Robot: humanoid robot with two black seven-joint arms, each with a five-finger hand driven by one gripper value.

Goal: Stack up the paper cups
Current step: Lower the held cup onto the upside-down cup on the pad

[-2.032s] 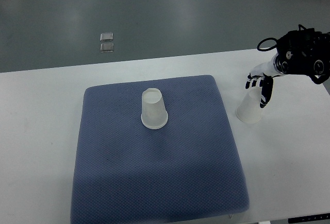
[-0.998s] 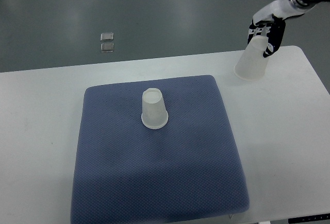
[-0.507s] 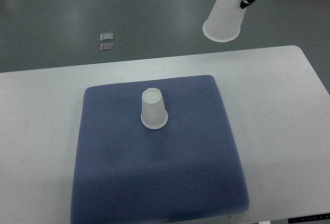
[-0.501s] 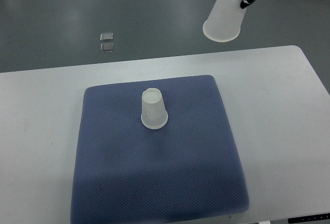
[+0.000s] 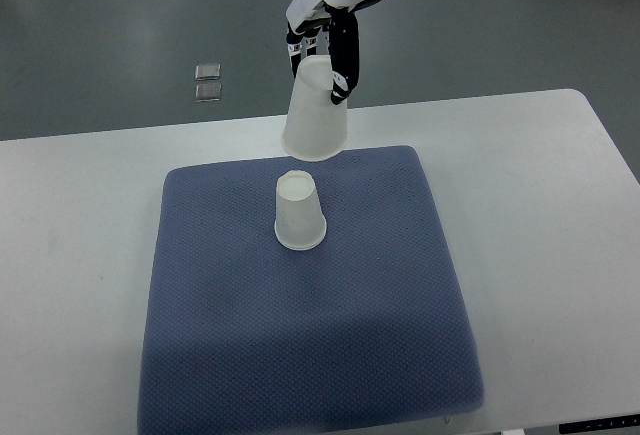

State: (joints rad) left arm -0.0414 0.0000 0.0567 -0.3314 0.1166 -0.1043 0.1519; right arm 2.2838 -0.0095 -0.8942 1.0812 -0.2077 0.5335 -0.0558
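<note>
Paper cup, translucent white, held upside down in the air, mouth facing down, slightly tilted. Right hand grips it around the closed upper end; dark fingers wrap the cup's right side, with more fingers showing at its left. Arm enters from the top right of the view. The held cup's rim hangs just above and a little behind the second cup, apart from it, no contact visible.

Second cup stands inverted too, base up, wide rim resting on the blue mat. It sits in the upper middle part of the mat.

Mat is textured, dark blue-grey, roughly square with rounded corners, lying flat on the white desk. It covers most of the desk's middle.

Beyond the desk's far edge, grey floor. Two small clear squares lie on the floor, one just behind the other, well apart from the cups.

Left hand out of frame.
</note>
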